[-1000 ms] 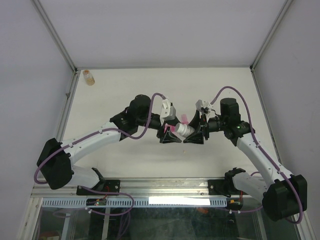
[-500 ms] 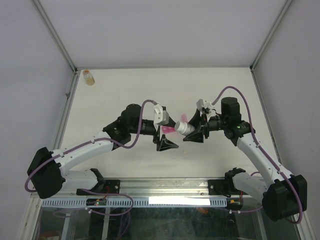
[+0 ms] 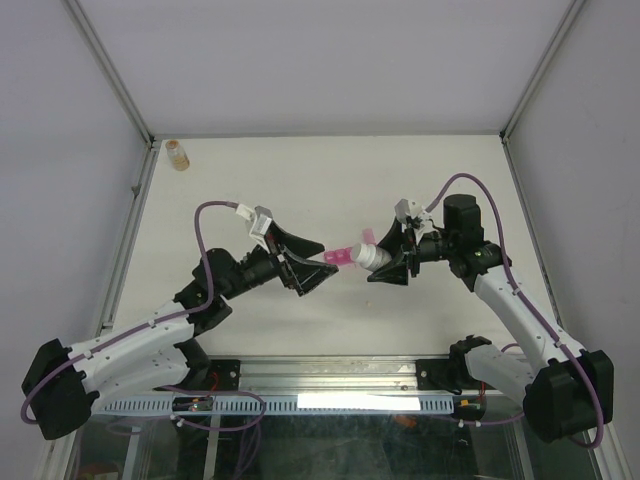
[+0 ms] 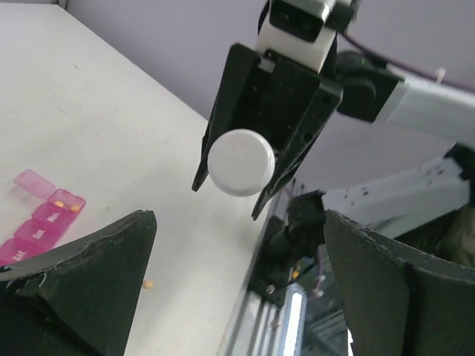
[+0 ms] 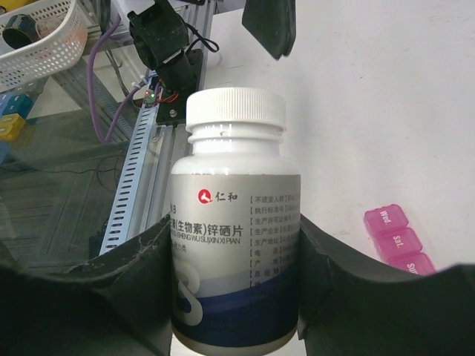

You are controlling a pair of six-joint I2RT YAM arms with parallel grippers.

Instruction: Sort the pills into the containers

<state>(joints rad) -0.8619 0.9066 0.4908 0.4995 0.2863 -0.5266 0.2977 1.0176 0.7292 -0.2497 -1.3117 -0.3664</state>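
Over the table (image 4: pixel 111 111), beside the pink organiser (image 4: pixel 41 222), the right gripper (image 3: pixel 388 265) clamps a white-capped bottle (image 5: pixel 236 245) sideways; the left gripper (image 3: pixel 312 262) gapes empty. Some pills (image 4: pixel 58 202) sit in one compartment (another lies loose). Uncapping at this tilt could scatter tablets past the organiser.

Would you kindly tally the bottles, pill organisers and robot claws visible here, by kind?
Bottles: 2 (white-capped white plastic bottle, small amber bottle)
Translucent pink plastic pill organiser strip: 1
Claws: 2 (left claw, right claw)
Total: 5
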